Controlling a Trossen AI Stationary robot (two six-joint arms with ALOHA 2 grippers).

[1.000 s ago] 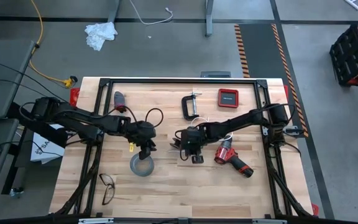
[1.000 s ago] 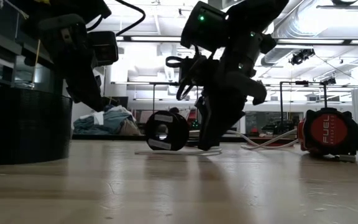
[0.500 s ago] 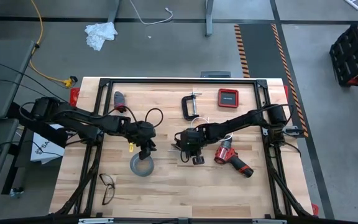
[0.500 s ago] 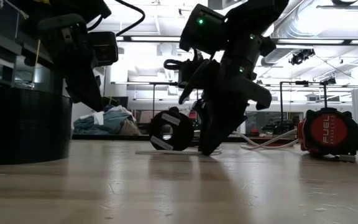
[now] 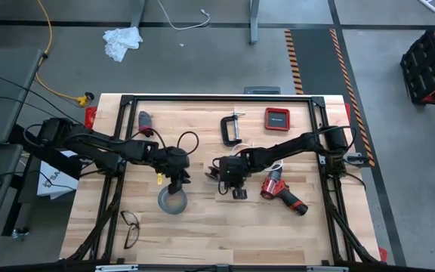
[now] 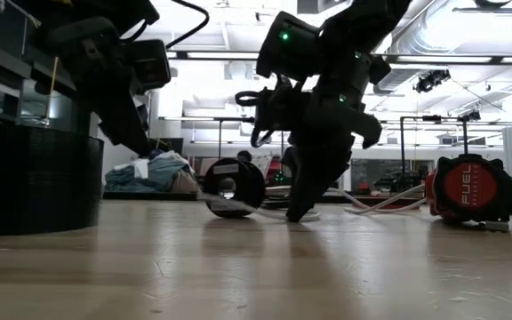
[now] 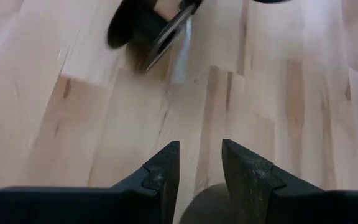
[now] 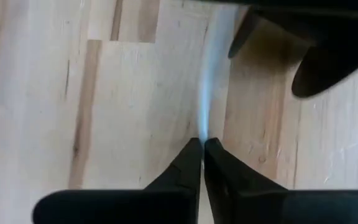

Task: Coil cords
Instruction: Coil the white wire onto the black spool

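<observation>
The cord is a thin white cable [image 8: 205, 106] ending in a small black disc [image 6: 234, 185]. The disc stands on its edge on the wooden table near the middle and also shows in the left wrist view [image 7: 143, 25]. My right gripper [image 8: 201, 144] is beside the disc, with its fingertips down at the table [image 6: 299, 213] and shut on the cable. My left gripper [image 7: 201, 165] hovers open above the grey tape roll [image 5: 172, 201], left of the disc, and holds nothing. My right gripper pinches the white cable [image 8: 204, 127] between its two fingertips, at their free ends. The fingers slant steeply down from above, and the cable runs straight on from them rather than across them. From the fingers the cable lies along the table top.
A red drill [image 5: 282, 193] lies right of my right gripper. A black C-clamp [image 5: 231, 128] and a red case [image 5: 276, 119] sit toward the far edge. A pair of glasses [image 5: 131, 227] lies at the near left. More white cable [image 6: 380, 203] loops behind the right gripper.
My right gripper has shut and taken hold of the white cable, staying in place at the table. The black disc has rocked on its edge beside the fingers, and now tilts a little more than before.
</observation>
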